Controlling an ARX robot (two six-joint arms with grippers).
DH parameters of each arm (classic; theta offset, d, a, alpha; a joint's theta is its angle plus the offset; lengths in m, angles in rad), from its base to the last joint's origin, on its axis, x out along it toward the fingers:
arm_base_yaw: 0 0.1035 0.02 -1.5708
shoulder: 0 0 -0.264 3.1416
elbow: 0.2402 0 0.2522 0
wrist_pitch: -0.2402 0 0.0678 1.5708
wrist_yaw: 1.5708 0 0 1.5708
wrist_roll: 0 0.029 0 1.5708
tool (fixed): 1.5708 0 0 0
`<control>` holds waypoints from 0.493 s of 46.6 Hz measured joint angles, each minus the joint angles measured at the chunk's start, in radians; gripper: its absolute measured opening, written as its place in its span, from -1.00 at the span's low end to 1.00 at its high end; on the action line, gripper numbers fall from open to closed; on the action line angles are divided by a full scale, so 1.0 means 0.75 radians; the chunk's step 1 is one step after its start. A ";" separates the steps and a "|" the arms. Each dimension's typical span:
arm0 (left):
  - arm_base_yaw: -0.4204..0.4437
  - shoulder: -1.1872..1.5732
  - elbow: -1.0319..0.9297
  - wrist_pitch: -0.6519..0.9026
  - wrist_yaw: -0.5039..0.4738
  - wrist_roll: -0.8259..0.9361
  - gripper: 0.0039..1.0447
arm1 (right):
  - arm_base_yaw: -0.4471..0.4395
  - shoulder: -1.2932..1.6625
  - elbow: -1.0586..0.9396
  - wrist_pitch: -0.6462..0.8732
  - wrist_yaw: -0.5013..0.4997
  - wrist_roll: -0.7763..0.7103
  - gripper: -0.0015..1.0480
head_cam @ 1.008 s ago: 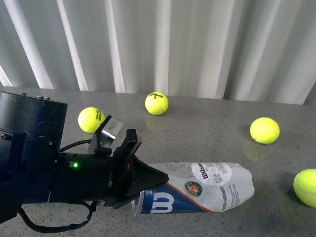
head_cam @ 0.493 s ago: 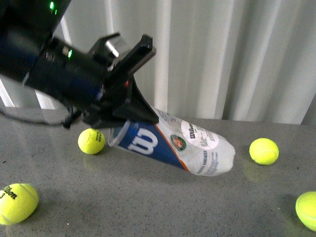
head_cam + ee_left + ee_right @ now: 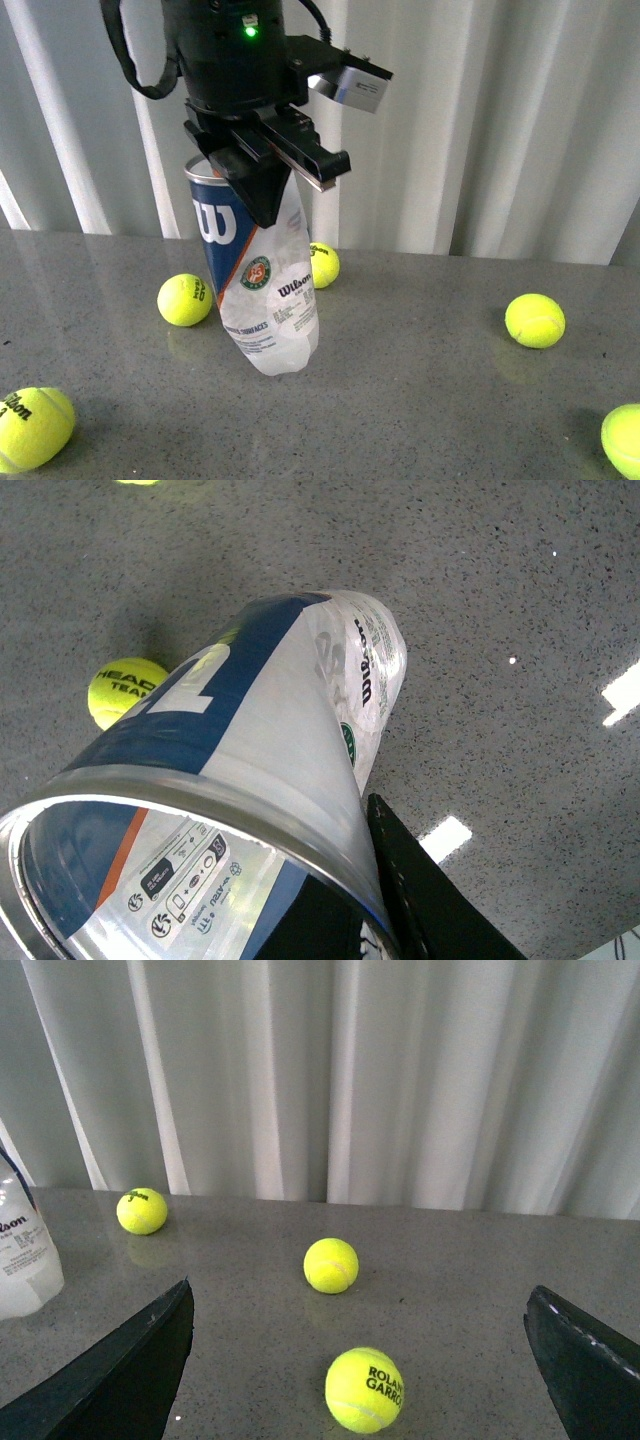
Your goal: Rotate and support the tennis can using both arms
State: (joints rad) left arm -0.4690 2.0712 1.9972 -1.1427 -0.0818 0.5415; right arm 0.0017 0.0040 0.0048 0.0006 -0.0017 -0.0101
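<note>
Backdrop: white pleated curtain (image 3: 480, 120), hanging in vertical folds, 12 o'clock side.
Surface: grey speckled table top (image 3: 420, 380), glossy, 6 o'clock side, meeting the curtain.
Light: bright rectangular glints (image 3: 445, 838) on the surface, left wrist view.

The tennis can (image 3: 265, 300) reads "Wilson" beside a large white W. One ball (image 3: 125, 688) reads "HEAD"; another ball (image 3: 364, 1390) reads "ROLAND GARRO".

Left gripper (image 3: 263, 195) clamped, right gripper (image 3: 358, 1305) spread

Staged test setup, lab-like: grey speckled tabletop (image 3: 430, 400), white pleated curtain (image 3: 480, 120) backdrop.
</note>
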 joint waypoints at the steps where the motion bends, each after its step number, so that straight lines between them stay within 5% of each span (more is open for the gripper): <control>1: -0.006 0.005 -0.001 0.001 -0.001 0.006 -0.94 | 0.000 0.000 0.000 0.000 0.000 0.000 0.87; 23: -0.054 -0.004 -0.311 0.222 -0.020 0.009 -0.94 | 0.000 0.000 0.000 0.000 0.000 0.000 0.87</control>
State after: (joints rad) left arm -0.5098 2.0682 1.7638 -0.9760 -0.0971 0.5480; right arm 0.0017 0.0040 0.0048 0.0006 -0.0017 -0.0101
